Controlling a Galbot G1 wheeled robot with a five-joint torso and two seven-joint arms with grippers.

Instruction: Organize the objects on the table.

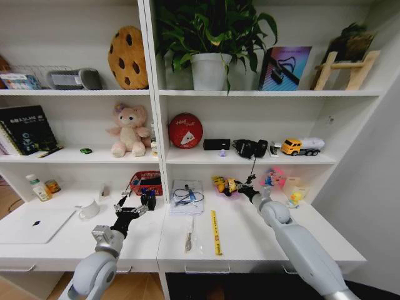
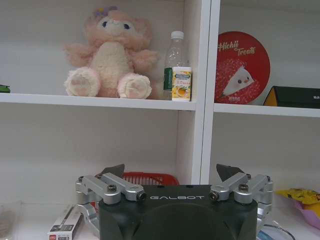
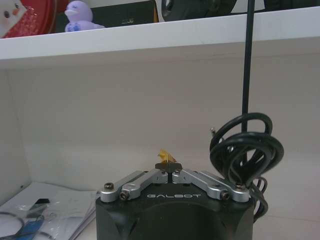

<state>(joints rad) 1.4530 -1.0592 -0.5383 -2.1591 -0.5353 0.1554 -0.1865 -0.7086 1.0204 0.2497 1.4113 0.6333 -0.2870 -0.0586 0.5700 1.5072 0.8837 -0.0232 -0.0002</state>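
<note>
The left hand [image 1: 139,204] hovers spread over the surface [image 1: 250,240] just right of the white cup [image 1: 89,209], with the red basket [image 1: 146,182] just beyond it; a small boxed item [image 2: 65,227] lies below it, left of its fingers. The right hand [image 1: 242,185] is pressed together at the far middle, pinching what looks like a scrap of yellow wrapper [image 3: 165,156] beside the snack bag [image 1: 220,184], though the grip is hard to read. The laptop [image 1: 34,225] lies flat at the near left, closer to the left arm. The yellow ruler [image 1: 215,232] and a wrapped spoon-like utensil lie near-to-far between the arms.
</note>
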